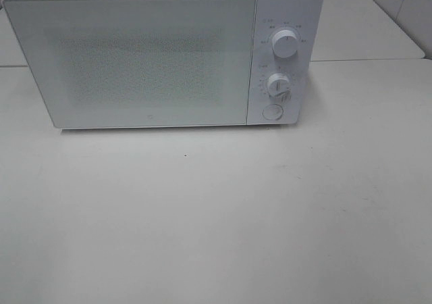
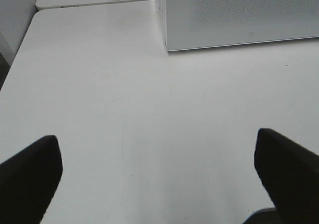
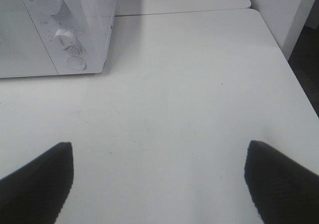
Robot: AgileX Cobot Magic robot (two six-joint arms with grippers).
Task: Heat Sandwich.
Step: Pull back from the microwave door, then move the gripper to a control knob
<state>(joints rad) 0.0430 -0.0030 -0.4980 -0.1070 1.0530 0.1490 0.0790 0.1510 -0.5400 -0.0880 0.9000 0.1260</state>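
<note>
No legible text. On the microwave (image 1: 162,54), control panel at upper right of the frame, small grey markings ring the upper dial (image 1: 285,44) and lower dial (image 1: 278,85), too small to read. The door logo (image 1: 149,123) is unreadable

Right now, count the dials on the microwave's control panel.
2. On the microwave, the upper dial sits top right; the lower dial is beneath it, above a flat round button.
</note>
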